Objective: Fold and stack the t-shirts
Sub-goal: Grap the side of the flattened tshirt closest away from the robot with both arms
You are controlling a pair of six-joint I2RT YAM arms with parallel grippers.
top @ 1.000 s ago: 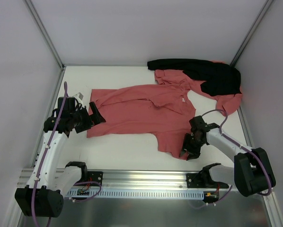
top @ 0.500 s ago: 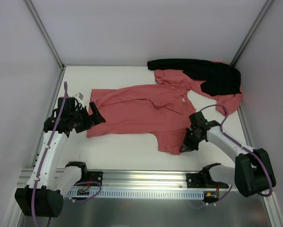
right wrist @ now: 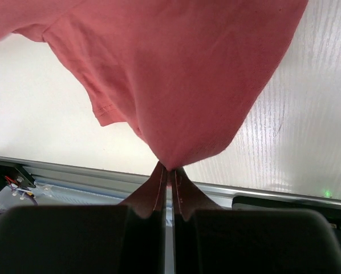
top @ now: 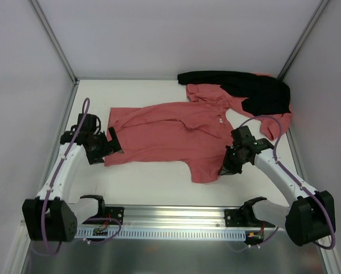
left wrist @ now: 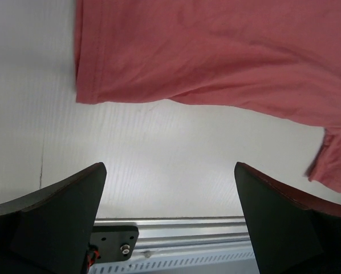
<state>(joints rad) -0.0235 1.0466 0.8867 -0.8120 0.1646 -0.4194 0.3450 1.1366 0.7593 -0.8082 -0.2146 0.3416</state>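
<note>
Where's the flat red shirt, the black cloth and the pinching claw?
flat red shirt (top: 170, 134): top view, its middle.
black cloth (top: 264, 94): top view, right end.
right claw (right wrist: 170, 170): right wrist view, between fingertips.

Bright, even light falls from overhead, so the white table (top: 147, 182) throws back a soft glow and shadows lie thin and pale beneath the arms (top: 60, 173). Streaky glare shows on the table in the right wrist view. The shirt (right wrist: 176, 74) looks sharp; the left fingers (left wrist: 51, 222) are dark, slightly blurred.
</note>
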